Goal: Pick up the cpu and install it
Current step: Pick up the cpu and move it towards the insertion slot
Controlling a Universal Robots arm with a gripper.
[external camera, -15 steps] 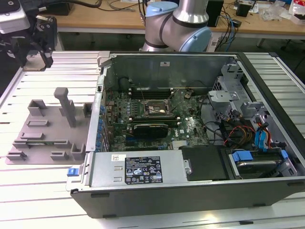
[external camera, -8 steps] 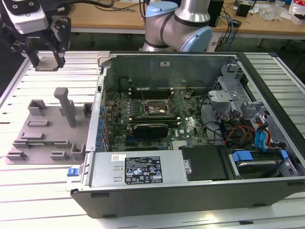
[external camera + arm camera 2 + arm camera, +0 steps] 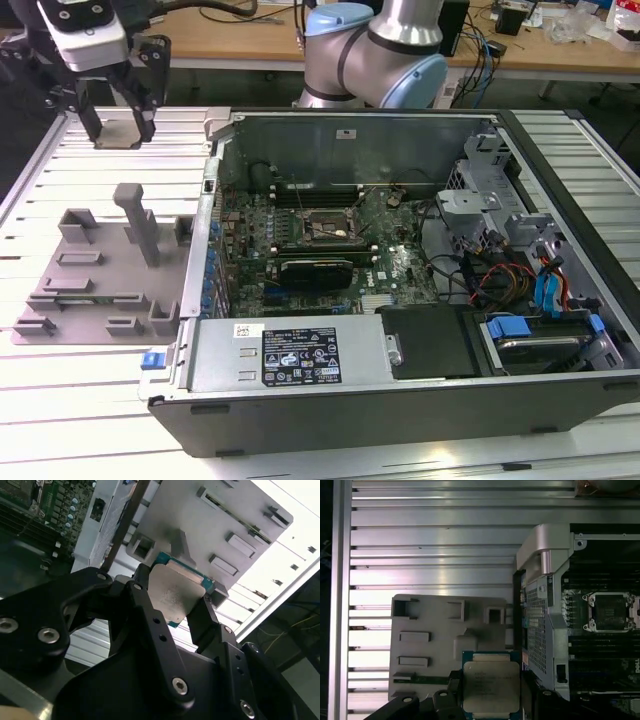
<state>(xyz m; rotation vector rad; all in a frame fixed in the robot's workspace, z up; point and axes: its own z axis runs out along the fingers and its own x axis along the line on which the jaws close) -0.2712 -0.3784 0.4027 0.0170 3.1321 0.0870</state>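
cpu [image 3: 491, 687], pinched by two opposite edges in the narrowed hand [image 3: 119, 128], hangs near the gray tray [image 3: 435, 622] outside the case [image 3: 400, 395]; probably light, stiff, slick-topped, fragile underneath, so edges are the right hold.

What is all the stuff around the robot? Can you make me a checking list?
Surface: slatted metal table with a gray tray and an open computer case on it.
Job's things: cpu held up off the table near the tray; the socket inside the case looks empty.
Clutter: small items on the wooden desk behind.
Grippers: jaws shut on two sides of the cpu.
Cables: coloured wires inside the case; dark cables on the desk.
Surroundings: robot arm behind the case.
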